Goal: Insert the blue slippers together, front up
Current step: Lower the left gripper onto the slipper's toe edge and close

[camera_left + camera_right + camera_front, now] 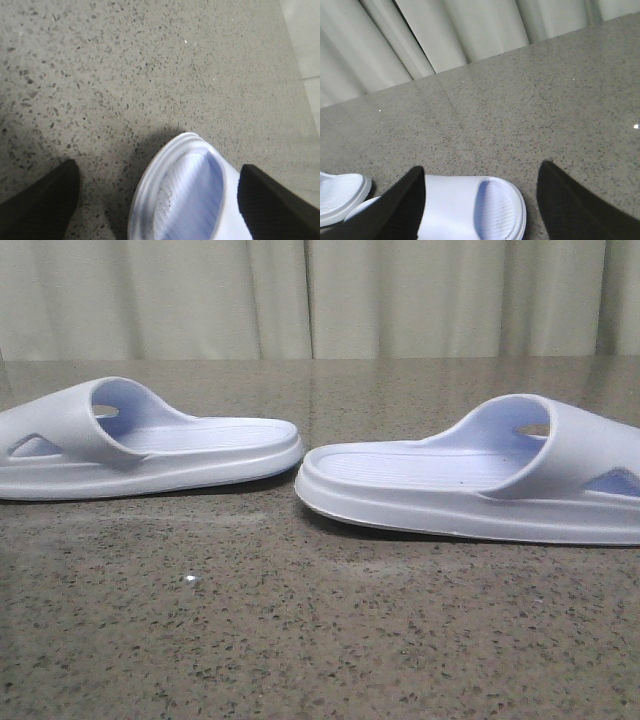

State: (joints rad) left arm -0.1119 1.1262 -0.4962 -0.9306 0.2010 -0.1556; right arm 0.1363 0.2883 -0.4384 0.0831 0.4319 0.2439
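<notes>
Two pale blue slippers lie sole-down on the speckled stone table, heels facing each other at the middle. The left slipper (150, 445) has its strap at the far left. The right slipper (480, 480) has its strap at the far right. No gripper shows in the front view. In the left wrist view my left gripper (157, 169) is open, its dark fingers (45, 202) either side of the slipper's toe end (185, 195). My right gripper (480, 170) is also open, straddling the strap and toe end of the right slipper (465, 207). The other slipper's heel (340, 195) lies beside it.
A pleated pale curtain (320, 295) hangs behind the table's far edge (470, 62). Bare speckled tabletop (320, 630) stretches in front of the slippers. The pale curtain shows beyond the table's far edge in the left wrist view.
</notes>
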